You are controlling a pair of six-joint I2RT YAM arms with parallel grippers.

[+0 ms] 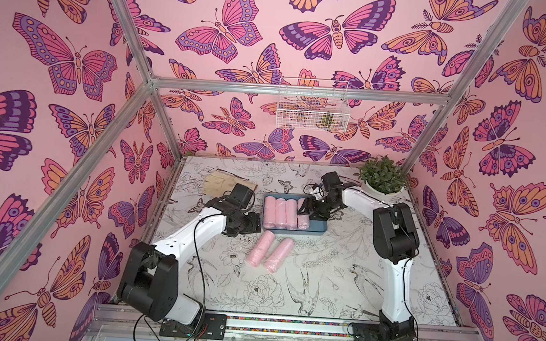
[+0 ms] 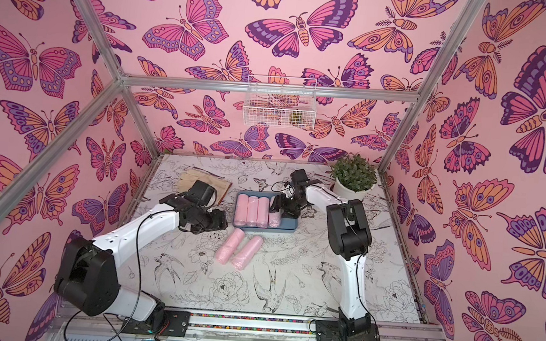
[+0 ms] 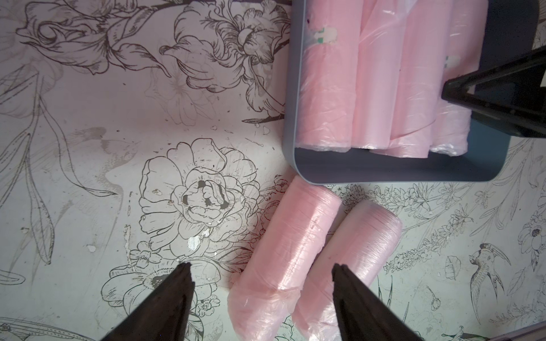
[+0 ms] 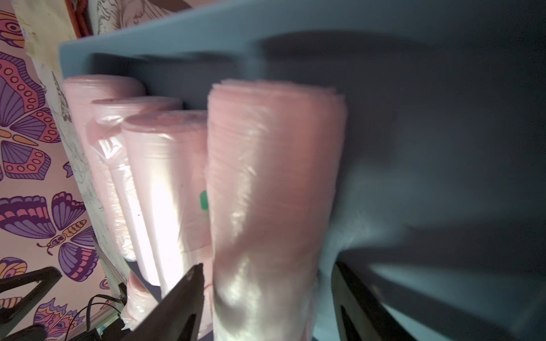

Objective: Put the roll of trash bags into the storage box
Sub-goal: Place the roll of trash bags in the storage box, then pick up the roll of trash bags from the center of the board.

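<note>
Right wrist view: right gripper [image 4: 267, 268] jaws spread, straddling the fourth roll [image 4: 274, 177] without clamping it. Clear gap at one finger; the other sits just beside the wrap. Roll lies on the floor of the storage box [image 4: 177, 38], parallel to and touching the row of three rolls [image 4: 165, 177]. Left wrist view: left gripper [image 3: 261, 265] jaws wide, holding nothing, above the table [image 3: 88, 133] over the ends of two loose rolls [image 3: 283, 251], which lie side by side just outside the box.
</note>
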